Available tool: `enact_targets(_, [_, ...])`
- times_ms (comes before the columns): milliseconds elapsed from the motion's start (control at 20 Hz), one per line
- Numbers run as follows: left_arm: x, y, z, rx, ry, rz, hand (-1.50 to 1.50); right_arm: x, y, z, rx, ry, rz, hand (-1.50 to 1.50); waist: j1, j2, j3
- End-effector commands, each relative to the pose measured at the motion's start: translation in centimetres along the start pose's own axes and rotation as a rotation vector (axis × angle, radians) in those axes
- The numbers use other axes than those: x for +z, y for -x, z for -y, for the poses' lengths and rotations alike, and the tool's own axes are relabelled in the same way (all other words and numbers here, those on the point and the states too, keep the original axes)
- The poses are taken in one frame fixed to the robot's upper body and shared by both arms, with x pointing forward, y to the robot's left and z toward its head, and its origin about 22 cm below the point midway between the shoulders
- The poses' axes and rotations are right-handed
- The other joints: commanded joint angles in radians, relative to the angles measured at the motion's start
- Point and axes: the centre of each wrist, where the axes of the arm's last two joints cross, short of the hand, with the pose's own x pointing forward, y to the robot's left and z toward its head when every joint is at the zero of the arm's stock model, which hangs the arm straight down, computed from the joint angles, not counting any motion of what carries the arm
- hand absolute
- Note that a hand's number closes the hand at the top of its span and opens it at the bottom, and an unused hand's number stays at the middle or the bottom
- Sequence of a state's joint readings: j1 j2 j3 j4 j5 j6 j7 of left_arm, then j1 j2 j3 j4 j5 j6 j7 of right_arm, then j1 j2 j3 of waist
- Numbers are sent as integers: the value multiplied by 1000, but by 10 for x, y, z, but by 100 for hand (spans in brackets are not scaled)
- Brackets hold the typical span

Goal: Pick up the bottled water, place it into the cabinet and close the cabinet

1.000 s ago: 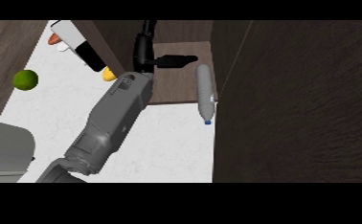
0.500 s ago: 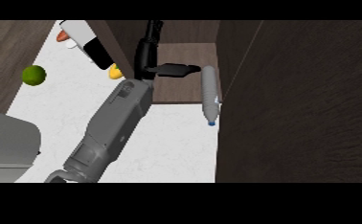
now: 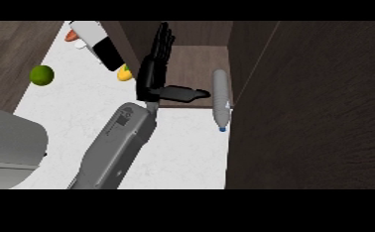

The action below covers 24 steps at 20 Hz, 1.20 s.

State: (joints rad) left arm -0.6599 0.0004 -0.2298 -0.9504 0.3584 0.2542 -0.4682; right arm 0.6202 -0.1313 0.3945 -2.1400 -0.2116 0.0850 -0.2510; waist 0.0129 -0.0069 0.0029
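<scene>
The bottled water [image 3: 219, 97] is a clear bottle with a blue cap. It lies on its side along the cabinet's right wall, body on the brown cabinet floor [image 3: 192, 60] and cap end over the white counter [image 3: 183, 146]. My left hand [image 3: 152, 77] is open just left of the bottle, fingers straight and pointing into the cabinet. Its thumb sticks out to the right, with the tip close to the bottle's side, and nothing is held. My right hand does not show.
A dark wooden panel [image 3: 300, 107] fills the right side. On the counter at the left are a lime [image 3: 42, 75], a yellow item [image 3: 126, 73] and a white-and-black object [image 3: 99, 47]. A grey rounded body [image 3: 18, 146] sits at the lower left edge.
My left hand has drawn back a little, with its thumb still spread out towards the bottle. The bottle still lies in place.
</scene>
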Motion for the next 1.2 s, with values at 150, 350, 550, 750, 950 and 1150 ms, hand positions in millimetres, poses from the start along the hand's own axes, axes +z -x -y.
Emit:
enact_targets(150, [56,-43,-10,68,-71,20,-150,-3,5,6,3,1,8,-150,27,-9,-2])
enact_targets(350, [105,-63,-10,90,-78,33,-150,3,-1,-12,-15,-19,-1,-150,4,-2,-3])
enact_targets(550, [127,-99,-7,123,-60,31,-150,-3,-14,-17,16,-38,14,-150,-5,2,-3])
enact_targets(750, [155,-106,2,174,-31,24,-150,2,-10,-13,79,-148,-41,-150,-9,3,-3])
enact_targets(950, [183,-127,-13,151,-28,65,-150,-13,-9,-21,128,-251,-99,150,5,4,-3])
enact_targets(1150, [200,-142,-28,126,-64,51,-150,5,-23,-23,175,-422,-144,150,0,1,-3])
